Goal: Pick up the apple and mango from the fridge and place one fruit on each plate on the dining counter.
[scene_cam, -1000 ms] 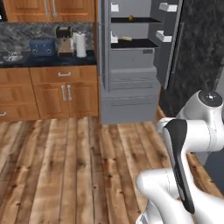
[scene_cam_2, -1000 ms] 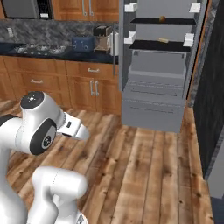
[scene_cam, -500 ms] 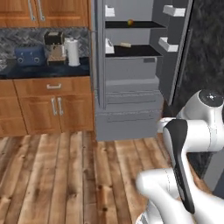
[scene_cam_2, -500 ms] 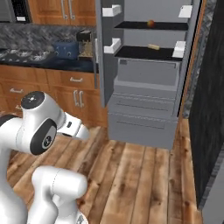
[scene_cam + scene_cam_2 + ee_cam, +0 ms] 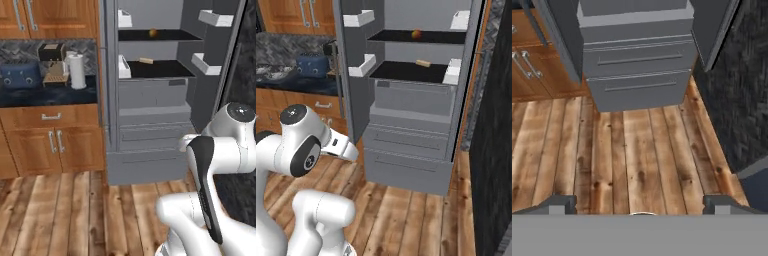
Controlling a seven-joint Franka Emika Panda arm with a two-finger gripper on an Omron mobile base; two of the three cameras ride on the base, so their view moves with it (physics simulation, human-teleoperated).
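The fridge point(image 5: 150, 100) is standing wide open, with both of its doors swung out to the sides. Inside, two dark shelves are showing. One small round fruit point(image 5: 416, 34) is sitting at the back of the top shelf; it looks red and orange, but it is too small to tell if it is the apple or the mango. One pale brown block of food point(image 5: 423, 63) is lying on the shelf below it. Four white door bins point(image 5: 360, 18) are hanging on the doors, two on each side. Under the shelves, two grey drawers point(image 5: 637, 60) are staying closed.

Left of the fridge, a wall counter point(image 5: 47, 95) with a dark top is holding one blue toaster point(image 5: 20, 75), one coffee machine point(image 5: 52, 62) and one white paper towel roll point(image 5: 76, 71). Wooden cabinets point(image 5: 50, 142) are sitting under it.

The gripper point(image 5: 641, 202) is hanging low over the bare wooden floor point(image 5: 632, 155), well apart from the fridge. Its two dark fingertips point(image 5: 557, 204) are spread far apart and holding nothing. Nothing is standing on the floor between it and the drawers.
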